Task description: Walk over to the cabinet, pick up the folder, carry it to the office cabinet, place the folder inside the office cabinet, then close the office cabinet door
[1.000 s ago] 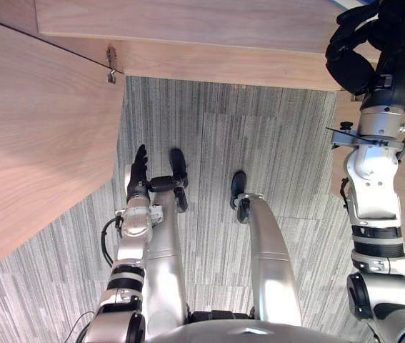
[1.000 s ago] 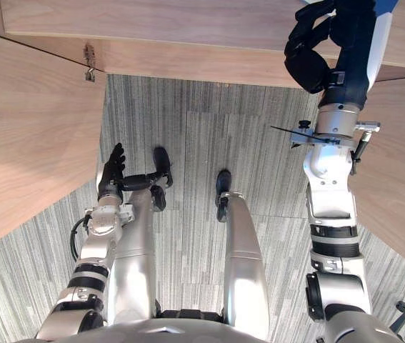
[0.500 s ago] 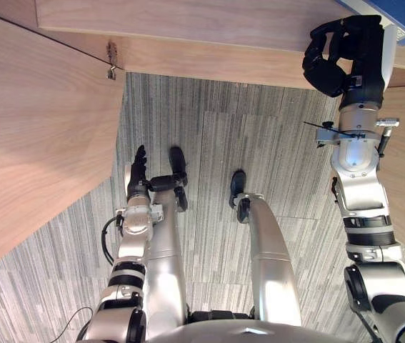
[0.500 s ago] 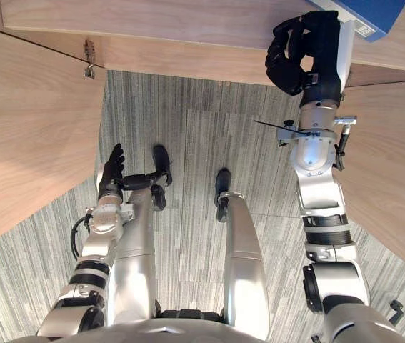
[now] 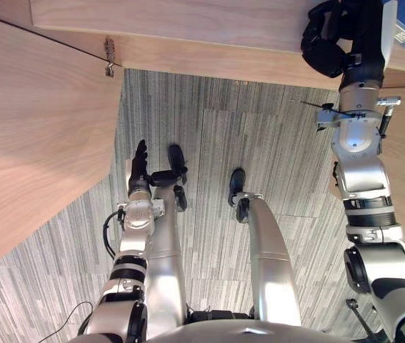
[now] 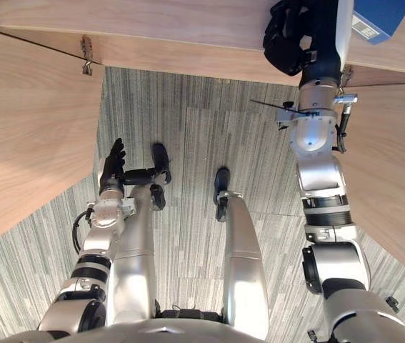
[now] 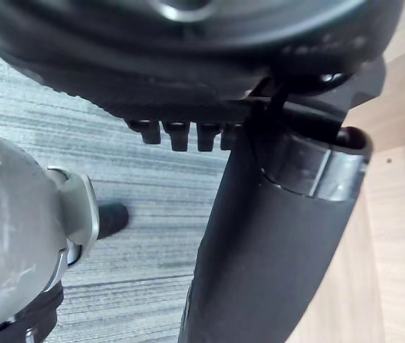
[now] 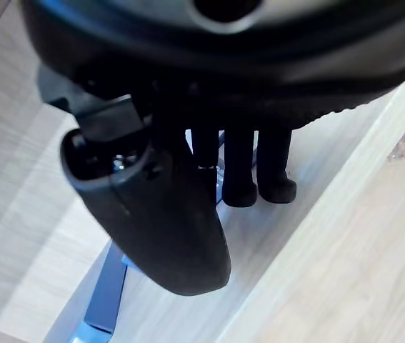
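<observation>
right robot hand (image 5: pixel 331 43): lowered since half a second ago, folder (image 6: pixel 391 13) seen just beyond it on the cabinet shelf (image 8: pixel 331 214) | grasp: cannot be told | left robot hand (image 5: pixel 139 168): hung low, fingers straight | pickup judged imminent

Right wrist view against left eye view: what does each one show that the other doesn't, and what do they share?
The right wrist view adds a close look: the blue folder has its edge running between the right hand's thumb and fingers, above a pale wooden surface. The left eye view adds the left hand hanging open beside the open cabinet door, the hinge and the grey carpet. Both show the right hand curled beside the blue folder, with light wood around it.
</observation>
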You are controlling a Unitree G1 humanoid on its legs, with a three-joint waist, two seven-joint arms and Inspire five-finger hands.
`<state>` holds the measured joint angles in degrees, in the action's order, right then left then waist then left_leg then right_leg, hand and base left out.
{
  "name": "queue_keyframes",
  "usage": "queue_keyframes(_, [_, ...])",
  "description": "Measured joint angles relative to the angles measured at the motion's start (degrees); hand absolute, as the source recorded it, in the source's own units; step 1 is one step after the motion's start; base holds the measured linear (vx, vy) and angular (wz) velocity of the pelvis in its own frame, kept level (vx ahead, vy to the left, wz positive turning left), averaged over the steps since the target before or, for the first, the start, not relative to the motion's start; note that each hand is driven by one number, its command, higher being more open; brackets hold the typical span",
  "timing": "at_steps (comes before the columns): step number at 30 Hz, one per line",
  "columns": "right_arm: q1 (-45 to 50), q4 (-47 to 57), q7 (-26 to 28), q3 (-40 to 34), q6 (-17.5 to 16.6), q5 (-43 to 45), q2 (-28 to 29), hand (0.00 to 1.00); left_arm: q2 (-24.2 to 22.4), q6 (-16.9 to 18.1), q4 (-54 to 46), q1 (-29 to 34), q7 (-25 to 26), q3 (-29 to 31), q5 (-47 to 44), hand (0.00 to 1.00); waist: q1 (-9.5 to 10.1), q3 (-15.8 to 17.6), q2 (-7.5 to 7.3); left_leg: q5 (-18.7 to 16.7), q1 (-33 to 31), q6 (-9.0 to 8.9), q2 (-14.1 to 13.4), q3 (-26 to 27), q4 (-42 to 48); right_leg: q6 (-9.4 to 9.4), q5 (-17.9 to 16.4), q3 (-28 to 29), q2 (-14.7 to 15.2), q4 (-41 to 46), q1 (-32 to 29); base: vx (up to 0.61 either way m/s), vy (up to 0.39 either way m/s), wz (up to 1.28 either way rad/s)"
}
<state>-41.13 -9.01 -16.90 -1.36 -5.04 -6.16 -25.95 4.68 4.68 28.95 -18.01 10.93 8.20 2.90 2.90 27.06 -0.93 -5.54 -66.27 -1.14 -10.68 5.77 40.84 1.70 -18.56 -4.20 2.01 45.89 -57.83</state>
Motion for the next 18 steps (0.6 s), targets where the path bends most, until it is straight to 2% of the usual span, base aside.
queue_keyframes(5, [-3.83, -4.47, 0.03, -0.48, 0.34, 2.26, -3.67, 0.00, 0.04, -0.26, 0.67, -1.56, 0.00, 0.05, -0.14, 1.00, 0.03, 0.02, -0.04, 0.11, -0.03, 0.17, 0.01, 0.15, -0.55, 0.28, 0.55, 0.00, -0.01, -1.03, 0.10, 0.02, 0.034, -0.02])
queue_keyframes(11, [-9.62, -10.45, -0.93, -4.74, 2.71, 4.10, -3.93, 0.00, 0.14, -0.64, 2.60, -3.97, 0.23, 0.62, -0.68, 1.00, 0.02, 0.08, -0.13, 0.13, -0.14, 0.20, 0.01, 0.22, -0.62, 0.34, 0.65, -0.03, 0.02, -1.27, 0.10, 0.00, 0.005, 0.00])
queue_keyframes(18, [-10.95, -12.14, -2.42, -8.61, 5.80, 4.67, -3.86, 0.00, 0.05, -1.61, 4.17, -6.73, 0.84, 2.19, -1.28, 1.00, 0.07, 0.17, -0.29, 0.12, -0.19, 0.21, -0.23, 0.31, -0.31, 0.33, 0.65, -0.19, -0.06, -1.15, 0.15, 0.00, 0.000, 0.00])
